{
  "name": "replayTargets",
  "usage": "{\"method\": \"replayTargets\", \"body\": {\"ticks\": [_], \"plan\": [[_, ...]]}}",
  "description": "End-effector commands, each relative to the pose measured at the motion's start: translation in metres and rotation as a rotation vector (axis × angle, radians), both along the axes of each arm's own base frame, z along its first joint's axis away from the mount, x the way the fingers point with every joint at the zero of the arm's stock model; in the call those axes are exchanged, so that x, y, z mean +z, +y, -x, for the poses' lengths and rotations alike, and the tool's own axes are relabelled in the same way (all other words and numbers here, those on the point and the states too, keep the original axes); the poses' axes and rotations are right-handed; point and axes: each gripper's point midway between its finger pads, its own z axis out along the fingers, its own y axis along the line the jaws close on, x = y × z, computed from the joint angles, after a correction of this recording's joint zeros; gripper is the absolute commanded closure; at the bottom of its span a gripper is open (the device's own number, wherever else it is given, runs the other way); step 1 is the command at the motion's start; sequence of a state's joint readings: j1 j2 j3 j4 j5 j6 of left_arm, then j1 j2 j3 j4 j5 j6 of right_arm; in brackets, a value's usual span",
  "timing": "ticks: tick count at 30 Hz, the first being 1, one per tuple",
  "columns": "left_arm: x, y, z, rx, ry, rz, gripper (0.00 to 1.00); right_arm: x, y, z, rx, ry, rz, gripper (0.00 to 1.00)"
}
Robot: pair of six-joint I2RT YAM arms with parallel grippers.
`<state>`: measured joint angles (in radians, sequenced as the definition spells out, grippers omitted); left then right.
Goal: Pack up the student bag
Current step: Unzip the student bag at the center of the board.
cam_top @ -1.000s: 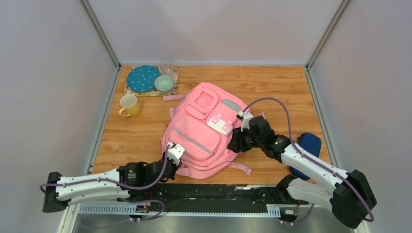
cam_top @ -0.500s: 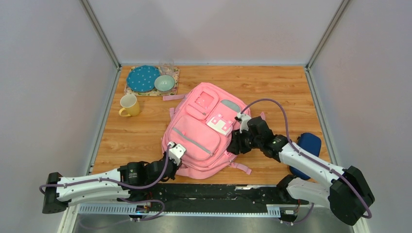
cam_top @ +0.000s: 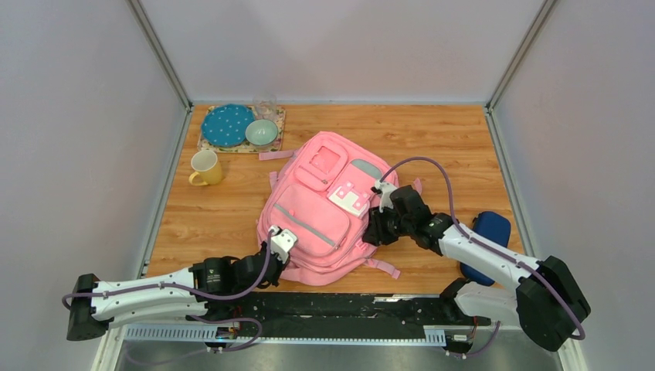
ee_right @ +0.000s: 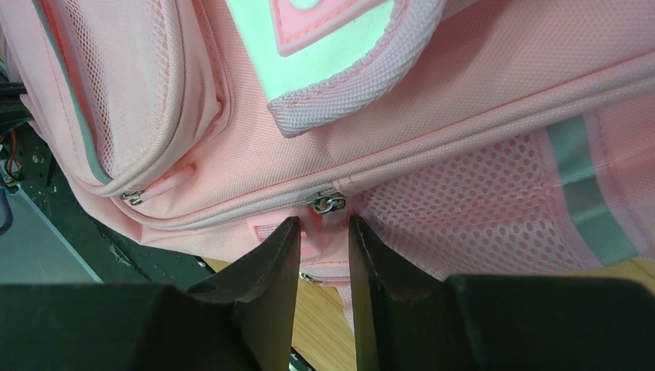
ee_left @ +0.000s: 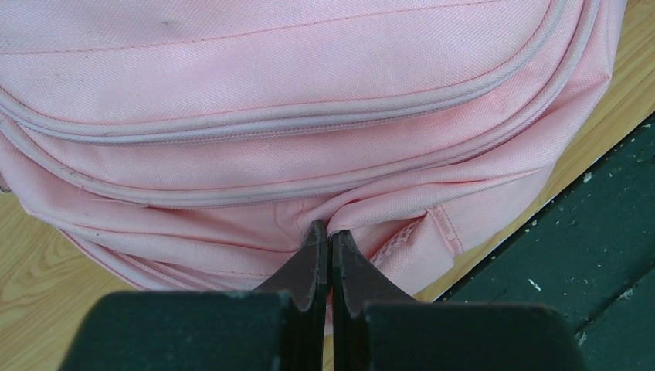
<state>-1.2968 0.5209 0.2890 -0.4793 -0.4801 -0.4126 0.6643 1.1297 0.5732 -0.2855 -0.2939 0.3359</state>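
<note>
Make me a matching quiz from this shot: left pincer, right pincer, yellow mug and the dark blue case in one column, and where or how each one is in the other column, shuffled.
1. left pincer
2. right pincer
3. yellow mug
4. dark blue case

A. on the table, left of the student bag
B. jaws apart at a zip slider
C. shut on a fold at the bag's near edge
D. right of the bag, near the table's right edge

Pairs: 1-C, 2-B, 3-A, 4-D

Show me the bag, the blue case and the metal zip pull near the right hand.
bag [cam_top: 297, 236]: top view, on the large front pocket.
blue case [cam_top: 494, 226]: top view, on its uncovered far end.
zip pull [ee_right: 328, 202]: right wrist view, on the metal slider.
</note>
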Motion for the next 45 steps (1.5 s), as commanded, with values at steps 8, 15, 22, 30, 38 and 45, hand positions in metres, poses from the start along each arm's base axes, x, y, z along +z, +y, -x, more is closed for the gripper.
{"method": "replayTargets", "body": {"ticks": [8, 15, 22, 30, 38, 45], "plan": [[0.016, -0.008, -0.006, 0.008, -0.021, 0.045, 1.00, -0.001, -0.001, -0.023, -0.088, -0.070, 0.006, 0.87], [0.016, -0.009, -0.006, 0.008, -0.019, 0.044, 1.00, 0.001, -0.009, -0.034, -0.156, -0.106, 0.029, 0.57], [0.016, -0.010, -0.006, 0.005, -0.015, 0.050, 1.00, 0.000, -0.003, -0.031, -0.123, -0.098, 0.013, 1.00], [0.019, -0.016, -0.011, 0.001, -0.026, 0.050, 1.00, 0.024, -0.001, -0.001, -0.067, -0.074, -0.027, 1.00], [0.031, -0.036, -0.015, -0.037, -0.051, 0.083, 1.00, 0.026, 0.026, 0.056, 0.113, 0.001, 0.102, 1.00], [0.043, -0.037, -0.023, -0.036, -0.107, 0.097, 1.00, 0.017, 0.013, 0.055, 0.093, -0.010, 0.344, 1.00]]}}
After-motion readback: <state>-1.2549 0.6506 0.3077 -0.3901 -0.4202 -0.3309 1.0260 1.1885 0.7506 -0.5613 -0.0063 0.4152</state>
